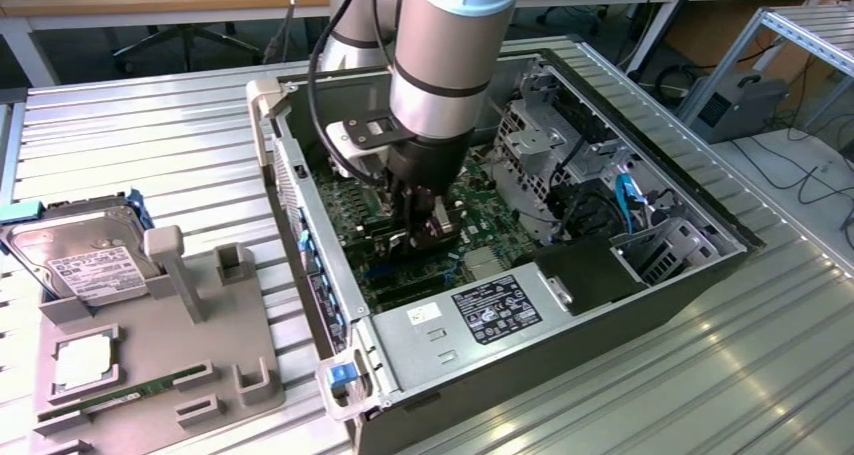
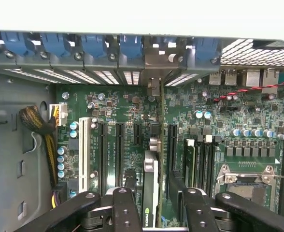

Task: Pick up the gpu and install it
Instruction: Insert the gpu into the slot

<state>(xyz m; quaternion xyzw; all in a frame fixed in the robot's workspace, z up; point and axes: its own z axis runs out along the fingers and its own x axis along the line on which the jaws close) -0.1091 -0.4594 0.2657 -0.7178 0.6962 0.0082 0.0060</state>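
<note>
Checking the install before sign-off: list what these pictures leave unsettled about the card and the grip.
- Exterior view: the gripper and arm hide the gpu and its slot inside the computer case.
- Wrist view: the gpu stands edge-on; its lower edge is cut off behind the fingers, so seating cannot be told.
- Wrist view: the fingers are not yet closed on the card, so the grip is still to come.

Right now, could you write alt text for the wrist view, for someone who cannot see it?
The robot's open fingers stand either side of the edge-on gpu over a green motherboard inside an open computer case, lined up among the long black expansion slots. Blue clips line the case's slotted rear wall beyond.
</note>
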